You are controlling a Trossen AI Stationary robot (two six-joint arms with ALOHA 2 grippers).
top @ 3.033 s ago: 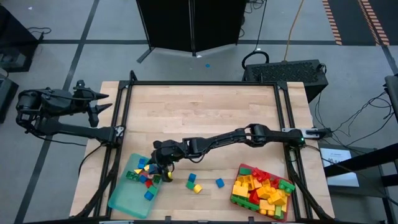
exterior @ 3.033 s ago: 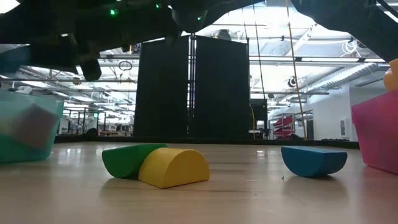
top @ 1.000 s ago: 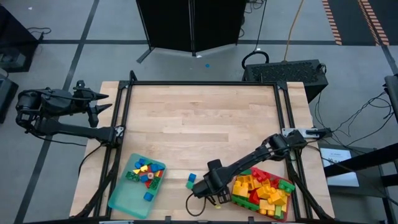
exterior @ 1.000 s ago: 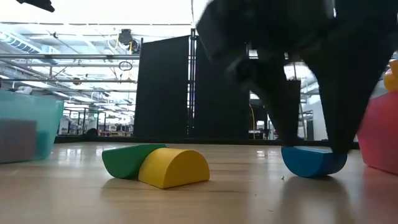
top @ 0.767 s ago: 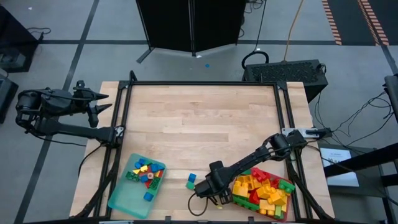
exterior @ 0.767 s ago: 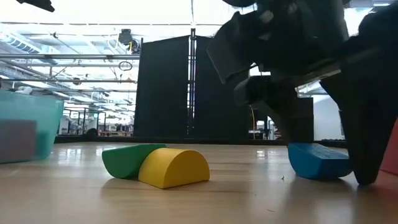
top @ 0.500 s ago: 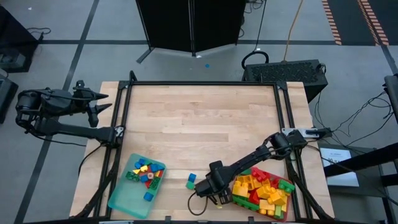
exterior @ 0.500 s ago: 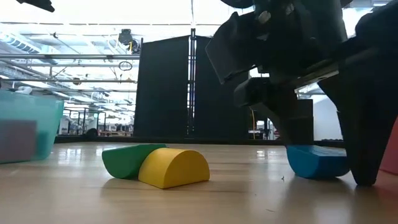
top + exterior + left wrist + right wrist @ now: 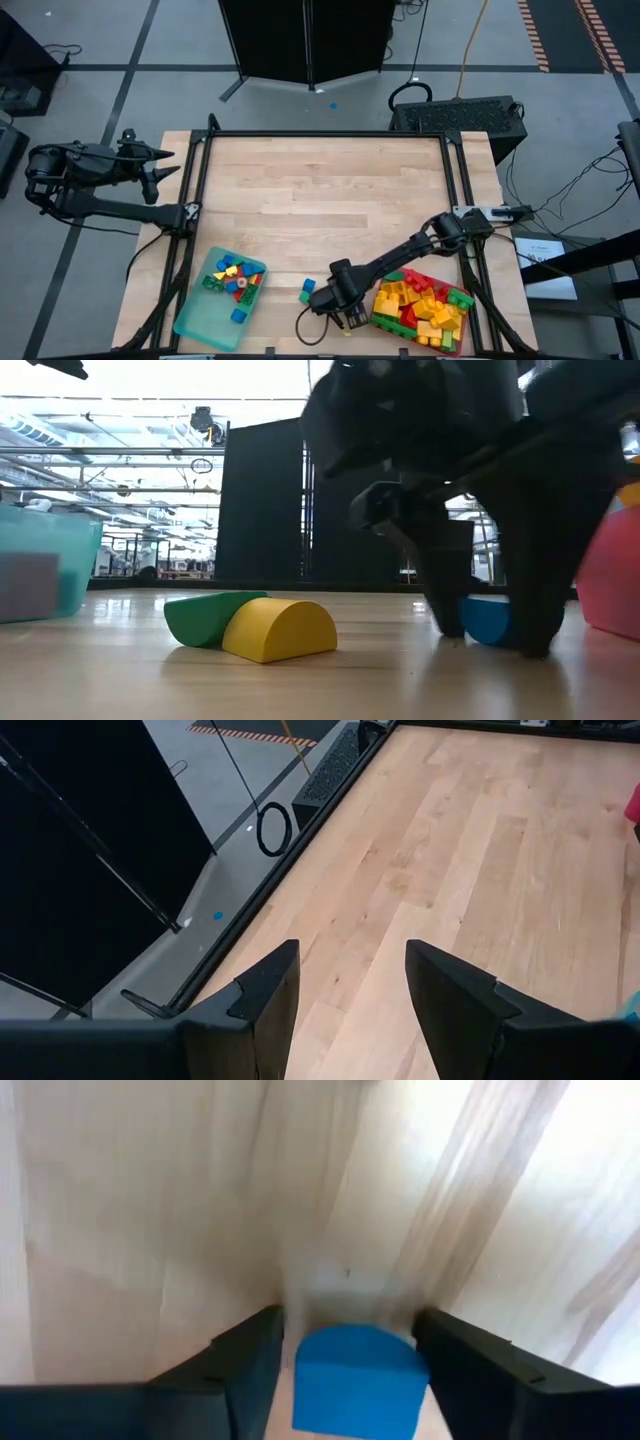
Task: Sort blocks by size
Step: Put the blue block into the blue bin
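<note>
Right wrist view — right fingers (image 9: 350,1370) spread, straddling blue block (image 9: 356,1378); left fingers (image 9: 350,985) spread.

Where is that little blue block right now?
The blue block sits on the table near its front edge, between the right gripper's open fingers, just left of the red tray in the high view.

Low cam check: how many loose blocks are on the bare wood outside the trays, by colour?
green block: 1
yellow block: 1, touching the green one
blue block: 1, at the right gripper
Total: 3
</note>
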